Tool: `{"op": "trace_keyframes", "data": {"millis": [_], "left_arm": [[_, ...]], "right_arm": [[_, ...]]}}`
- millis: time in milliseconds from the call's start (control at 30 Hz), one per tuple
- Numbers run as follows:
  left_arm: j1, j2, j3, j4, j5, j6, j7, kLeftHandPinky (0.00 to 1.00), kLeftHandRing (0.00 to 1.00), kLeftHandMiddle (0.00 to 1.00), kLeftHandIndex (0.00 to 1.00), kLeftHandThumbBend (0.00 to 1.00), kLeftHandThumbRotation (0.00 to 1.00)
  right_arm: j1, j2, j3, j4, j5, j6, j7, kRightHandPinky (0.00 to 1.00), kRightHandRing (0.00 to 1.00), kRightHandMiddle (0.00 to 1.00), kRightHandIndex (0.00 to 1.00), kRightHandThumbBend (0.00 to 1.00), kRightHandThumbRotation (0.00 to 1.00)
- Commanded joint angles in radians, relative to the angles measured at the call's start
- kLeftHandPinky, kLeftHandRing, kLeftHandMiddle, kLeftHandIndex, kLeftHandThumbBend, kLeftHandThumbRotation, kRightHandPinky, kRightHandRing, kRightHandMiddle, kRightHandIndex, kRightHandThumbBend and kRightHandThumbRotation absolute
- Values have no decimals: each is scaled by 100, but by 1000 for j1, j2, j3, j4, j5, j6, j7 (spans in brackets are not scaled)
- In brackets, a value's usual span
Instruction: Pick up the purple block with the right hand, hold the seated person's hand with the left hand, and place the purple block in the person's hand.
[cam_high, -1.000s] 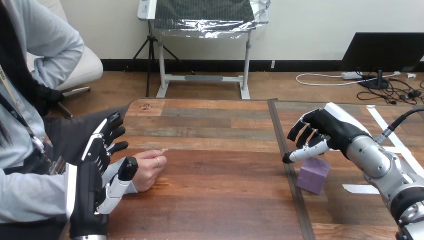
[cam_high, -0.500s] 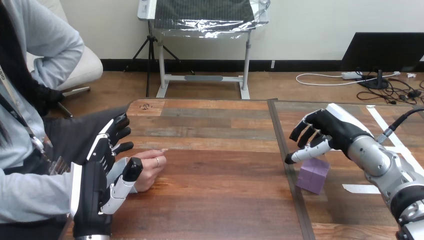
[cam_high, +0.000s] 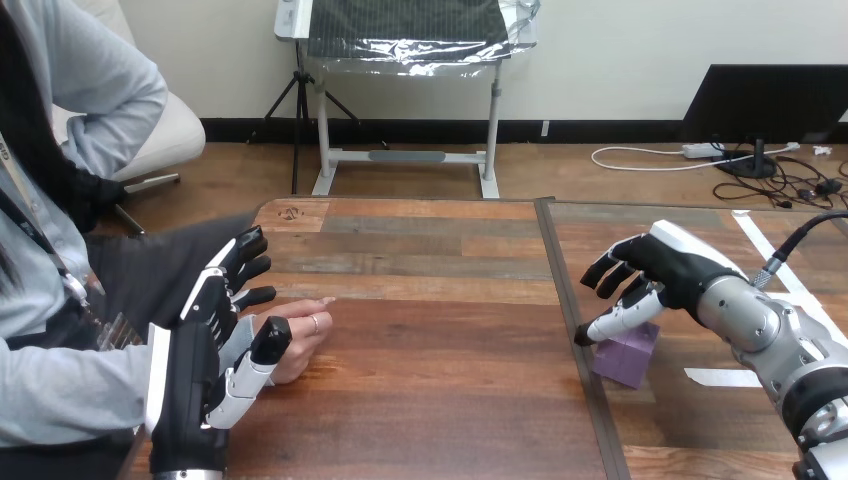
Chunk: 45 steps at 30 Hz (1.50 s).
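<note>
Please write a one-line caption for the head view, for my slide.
Right hand open over the purple block; left hand open beside the person's hand on the table.

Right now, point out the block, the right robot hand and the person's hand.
block (cam_high: 625, 358): head view, its near face.
right robot hand (cam_high: 668, 262): head view, black back of the hand.
person's hand (cam_high: 305, 332): head view, its fingers.

You're over a brown plank-wood desk (cam_high: 430, 300), smooth with a low sheen; matt purple block (cam_high: 628, 352); glossy black-and-white plastic right robot hand (cam_high: 665, 262); brushed silver metal forearm (cam_high: 750, 315).
</note>
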<state>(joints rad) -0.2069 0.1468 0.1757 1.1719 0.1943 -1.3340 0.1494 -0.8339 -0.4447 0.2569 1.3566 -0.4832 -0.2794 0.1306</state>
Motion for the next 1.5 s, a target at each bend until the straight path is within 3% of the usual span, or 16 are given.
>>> {"op": "trace_keyframes", "data": {"millis": [0, 467, 767, 1467], "left_arm": [[-59, 18, -8, -24, -18, -11, -5, 72, 82, 85, 84, 100, 86], [-59, 17, -12, -26, -29, -8, -19, 71, 82, 85, 84, 100, 86], [-60, 17, -14, -28, -36, -11, -24, 71, 82, 85, 84, 100, 86], [-55, 15, -10, -29, -56, -16, -45, 71, 82, 85, 84, 100, 86]], "right_arm": [[-109, -46, 13, -62, -12, -10, 9, 63, 69, 73, 75, 95, 19], [-101, -74, 25, -64, -30, -5, 54, 70, 76, 80, 83, 100, 34], [-89, -83, 26, -75, -27, -9, 69, 69, 77, 81, 84, 100, 38], [-59, -106, 31, -106, -23, -8, 119, 68, 78, 82, 88, 100, 38]]}}
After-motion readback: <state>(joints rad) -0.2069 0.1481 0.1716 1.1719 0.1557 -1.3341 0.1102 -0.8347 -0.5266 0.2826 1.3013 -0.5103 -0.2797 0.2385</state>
